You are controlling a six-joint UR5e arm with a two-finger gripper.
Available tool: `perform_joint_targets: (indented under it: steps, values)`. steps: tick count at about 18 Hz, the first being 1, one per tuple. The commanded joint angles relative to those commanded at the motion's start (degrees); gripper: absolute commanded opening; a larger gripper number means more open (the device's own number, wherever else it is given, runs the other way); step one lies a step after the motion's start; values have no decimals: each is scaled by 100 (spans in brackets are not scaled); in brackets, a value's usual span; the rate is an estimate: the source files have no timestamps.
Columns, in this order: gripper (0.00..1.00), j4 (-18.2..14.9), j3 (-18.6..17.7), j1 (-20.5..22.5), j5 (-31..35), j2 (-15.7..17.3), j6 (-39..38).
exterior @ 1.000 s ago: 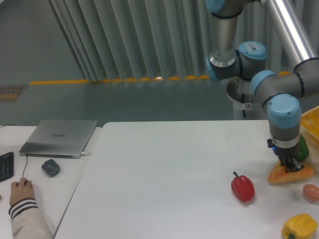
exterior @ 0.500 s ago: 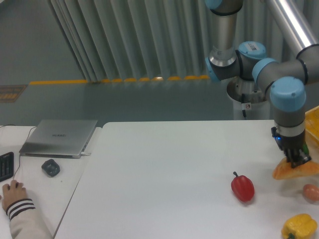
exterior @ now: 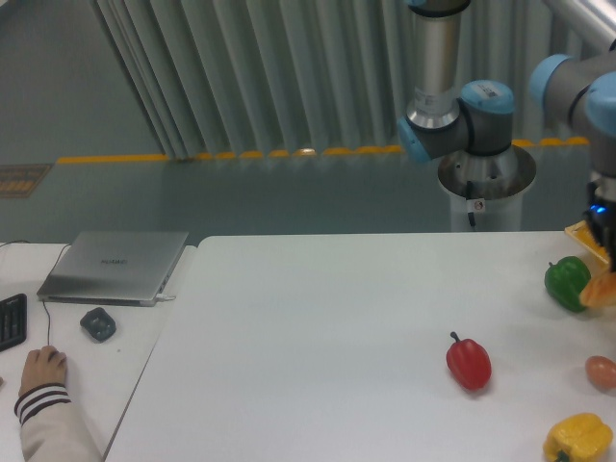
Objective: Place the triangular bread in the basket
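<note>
— Where the frame cuts off at the far right, are those your fingers?

— Yes, my fingers (exterior: 608,262) hang there, mostly past the edge, so I cannot tell how wide they stand. Only a sliver of the triangular bread (exterior: 603,289) shows just below them, an orange patch clear of the surface (exterior: 337,318). It looks to be in my hold, though the contact itself is out of view.

— And the basket?

— Just a yellow corner of the basket (exterior: 578,232) shows, right beside my fingers on the side toward the middle of the surface, slightly above them in the picture.

— What else lies close?

— A green pepper (exterior: 567,283) sits touching or just beside the bread, toward the centre. Below my fingers lies a brownish egg (exterior: 602,372), and further below, a yellow pepper (exterior: 577,439). A red pepper (exterior: 469,362) stands well apart, toward the middle.

— Anything far away?

— Well across from my fingers: a closed laptop (exterior: 115,266), a dark mouse (exterior: 97,322), and a person's hand (exterior: 42,369) beside a keyboard (exterior: 11,320).
</note>
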Motion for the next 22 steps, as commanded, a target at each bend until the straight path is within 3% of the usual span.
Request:
perform_joint_targets:
  steps: [6, 8, 9, 10, 11, 12, 22]
  values:
    - [25, -158, -79, 958, -140, 97, 1819]
    - [32, -158, -149, 1143, -246, 106, 2215]
    - [39, -158, -150, 1187, -290, 115, 2339]
    - [53, -158, -158, 1231, -308, 115, 2427]
    - [71, -158, -167, 1249, -343, 115, 2471]
    - [100, -150, -185, 1258, -360, 115, 2481]
    - [100, -176, -475, 1285, -642, 211, 2463]
